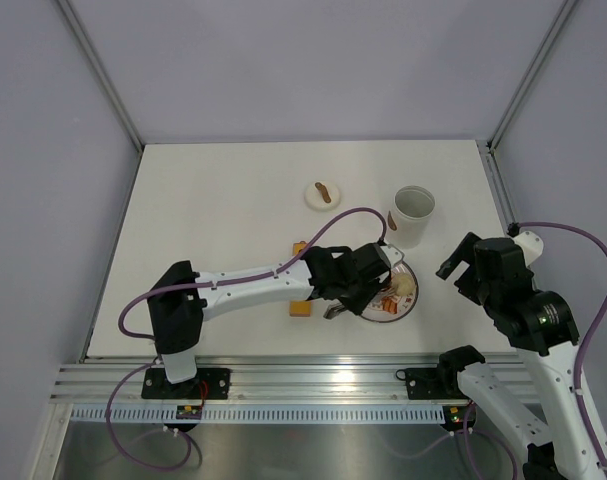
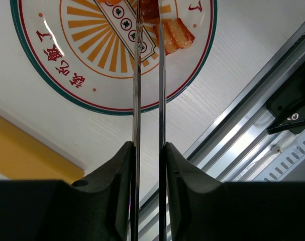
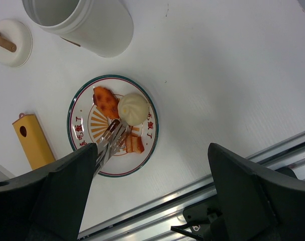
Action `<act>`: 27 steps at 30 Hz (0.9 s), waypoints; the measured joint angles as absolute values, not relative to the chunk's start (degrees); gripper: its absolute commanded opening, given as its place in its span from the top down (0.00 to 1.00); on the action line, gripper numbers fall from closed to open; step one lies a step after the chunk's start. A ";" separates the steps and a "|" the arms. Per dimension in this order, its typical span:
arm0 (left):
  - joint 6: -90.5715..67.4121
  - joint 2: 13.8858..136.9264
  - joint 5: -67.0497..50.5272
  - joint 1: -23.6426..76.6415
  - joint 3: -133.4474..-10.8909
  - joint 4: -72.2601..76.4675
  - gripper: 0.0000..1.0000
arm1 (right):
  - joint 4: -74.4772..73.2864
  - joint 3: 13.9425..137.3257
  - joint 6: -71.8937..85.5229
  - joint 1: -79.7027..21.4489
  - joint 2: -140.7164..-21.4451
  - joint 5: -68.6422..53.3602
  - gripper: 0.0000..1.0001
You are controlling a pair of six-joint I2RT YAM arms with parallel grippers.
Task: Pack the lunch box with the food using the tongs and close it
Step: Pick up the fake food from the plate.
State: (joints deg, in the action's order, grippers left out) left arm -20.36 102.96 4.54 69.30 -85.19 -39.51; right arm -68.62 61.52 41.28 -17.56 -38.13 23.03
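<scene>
My left gripper is shut on the grey tongs, whose two thin arms run close together out over the patterned plate. A reddish bit of food shows between the arms at the top edge, and a brown-red piece lies just right of them. The plate also carries an orange-red piece and a pale bun. The white lunch box stands upright and open behind the plate. My right gripper hangs wide open off to the right of the plate, holding nothing.
A round white lid with a brown handle lies left of the lunch box. A long flat orange bar lies left of the plate, partly under my left arm. The metal rail runs along the table's near edge.
</scene>
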 measured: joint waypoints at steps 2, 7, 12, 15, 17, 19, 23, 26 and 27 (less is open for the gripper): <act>-20.12 102.96 4.73 69.30 -85.52 -40.05 0.76 | -68.60 61.52 41.28 -17.56 -38.28 23.03 0.00; -19.59 102.21 5.69 69.30 -86.24 -42.48 0.85 | -68.47 61.52 41.28 -17.56 -38.57 23.00 0.00; -17.67 98.52 8.67 69.28 -87.77 -47.20 0.89 | -68.31 61.49 41.28 -17.56 -38.70 22.94 0.00; -16.43 96.55 10.39 69.01 -90.83 -49.58 0.89 | -67.99 61.49 41.28 -17.56 -38.72 22.87 0.01; -15.59 95.53 11.16 68.55 -93.32 -50.30 0.89 | -67.66 61.49 41.28 -17.56 -38.76 22.85 0.00; -14.68 95.22 11.31 67.61 -96.14 -50.83 0.89 | -67.37 61.49 41.28 -17.56 -38.81 22.87 0.01; -13.21 95.94 11.35 64.60 -102.74 -51.29 0.89 | -67.29 61.49 41.28 -17.56 -38.79 22.85 0.00; -12.21 97.78 11.29 62.57 -108.84 -51.18 0.89 | -67.31 61.49 41.28 -17.56 -38.76 22.87 0.00; -11.90 98.63 11.22 62.17 -110.80 -50.68 0.89 | -67.33 61.49 41.28 -17.56 -38.72 22.90 0.00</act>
State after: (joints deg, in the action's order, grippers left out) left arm -11.90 98.63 11.22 62.17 -110.80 -50.68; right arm -67.33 61.49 41.28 -17.56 -38.72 22.90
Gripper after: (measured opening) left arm 0.302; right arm 0.993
